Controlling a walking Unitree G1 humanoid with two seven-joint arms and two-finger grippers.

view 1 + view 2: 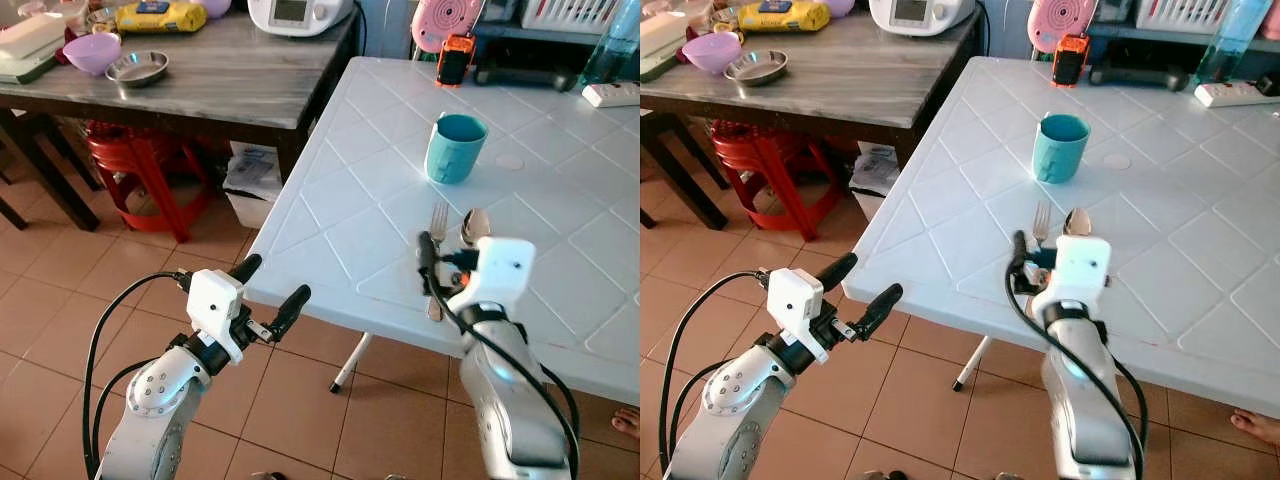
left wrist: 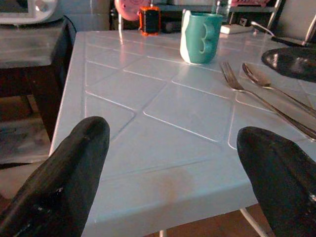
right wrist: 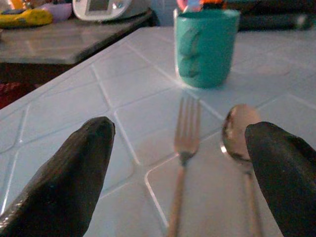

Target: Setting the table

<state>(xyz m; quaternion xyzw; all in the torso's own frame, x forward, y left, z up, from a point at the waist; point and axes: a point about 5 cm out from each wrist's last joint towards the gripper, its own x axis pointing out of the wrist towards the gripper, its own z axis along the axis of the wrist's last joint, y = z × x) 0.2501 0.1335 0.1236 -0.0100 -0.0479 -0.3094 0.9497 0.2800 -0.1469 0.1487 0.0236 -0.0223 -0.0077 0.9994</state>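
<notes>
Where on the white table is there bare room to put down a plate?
The white table is bare from its near left corner up to the fork and teal cup. It also looks bare right of the spoon. The far edge is crowded: orange gadget, power strip. The right pincer hovers open over the cutlery.

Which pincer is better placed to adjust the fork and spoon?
Probably the right pincer: it hovers open over the fork and spoon. The left pincer is open off the table's edge.
</notes>
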